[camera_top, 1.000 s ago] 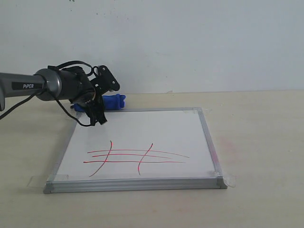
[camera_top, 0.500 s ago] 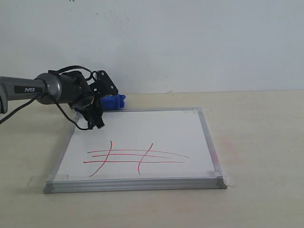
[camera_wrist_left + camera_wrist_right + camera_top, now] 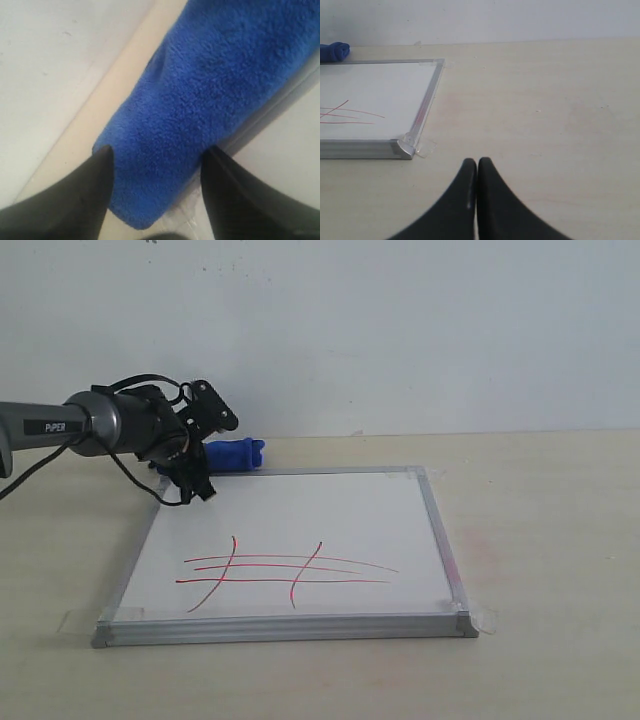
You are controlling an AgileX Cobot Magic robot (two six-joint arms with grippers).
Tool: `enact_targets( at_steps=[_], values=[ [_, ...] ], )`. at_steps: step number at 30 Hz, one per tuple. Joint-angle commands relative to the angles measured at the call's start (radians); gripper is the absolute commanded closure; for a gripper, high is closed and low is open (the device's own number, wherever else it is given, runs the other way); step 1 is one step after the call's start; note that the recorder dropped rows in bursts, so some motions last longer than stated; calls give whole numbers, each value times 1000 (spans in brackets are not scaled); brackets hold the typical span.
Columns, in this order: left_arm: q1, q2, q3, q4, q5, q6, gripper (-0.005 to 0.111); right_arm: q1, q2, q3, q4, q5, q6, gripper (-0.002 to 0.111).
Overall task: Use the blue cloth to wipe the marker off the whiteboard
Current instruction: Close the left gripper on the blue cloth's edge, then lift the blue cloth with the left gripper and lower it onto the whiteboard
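Pale counter (image 3: 550,540) carries one rectangular silver-framed whiteboard (image 3: 330,510), its red marker hash (image 3: 290,570), three long strokes crossed by two upright ones, unchanged. My left pincer (image 3: 160,150) has drawn back toward the far-left corner, spread astride the one fuzzy royal-blue cloth roll (image 3: 235,453) at the board's far edge. Only the right wrist view shows my right pincer (image 3: 477,162), pressed together.

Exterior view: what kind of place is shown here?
Probably a robot test bench in a lab: a bare table against a blank white wall, a whiteboard taped flat by its corners, and a robot arm at its far corner.
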Motion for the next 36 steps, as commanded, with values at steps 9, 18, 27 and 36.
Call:
enact_targets(
  at_steps=[9,18,27,36],
  values=[
    [2,22,-14,-32,13,19,56,-3,-4,-1,-2,-9,0,108],
    [4,28,-20,-24,24,38,103,-3,-4,-1,-2,-9,0,108],
    [4,-153,-26,-172,102,-27,103,-3,-4,-1,-2,-9,0,108],
    [-7,-441,129,-523,379,234,103,-3,-4,-1,-2,-9,0,108]
  ],
)
